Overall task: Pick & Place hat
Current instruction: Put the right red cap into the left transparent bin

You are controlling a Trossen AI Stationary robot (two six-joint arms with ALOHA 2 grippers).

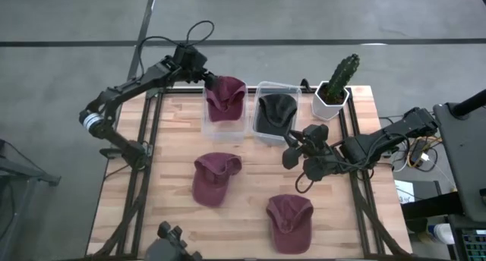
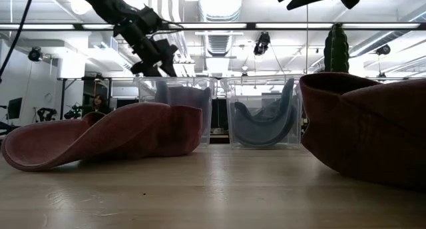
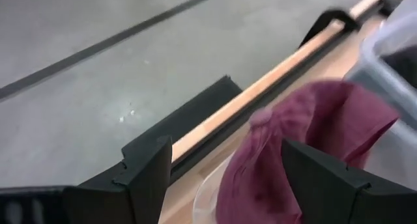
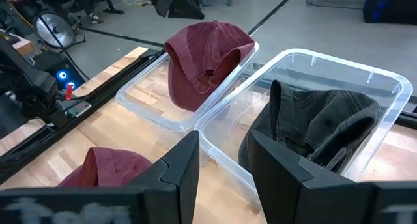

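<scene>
A maroon hat point(image 1: 225, 99) point(image 4: 207, 58) lies in the left clear bin point(image 1: 213, 128), its crown up over the bin's far rim. My left gripper point(image 1: 205, 79) point(image 3: 225, 178) hovers open at that bin's far left corner, with the hat point(image 3: 306, 129) just beyond its spread fingers. A dark grey hat point(image 1: 275, 113) point(image 4: 319, 123) fills the right clear bin point(image 1: 262, 88). Two more maroon hats rest on the table, one at the middle point(image 1: 214, 176) and one near the front edge point(image 1: 290, 219). My right gripper point(image 1: 291, 151) point(image 4: 225, 165) hangs open above the table, just in front of the right bin.
A cactus in a white pot point(image 1: 336, 86) stands at the table's far right corner beside the right bin. Cables trail along the right arm point(image 1: 380, 143). In the low view the two loose hats point(image 2: 106, 139) point(image 2: 366, 132) flank the bins point(image 2: 263, 112).
</scene>
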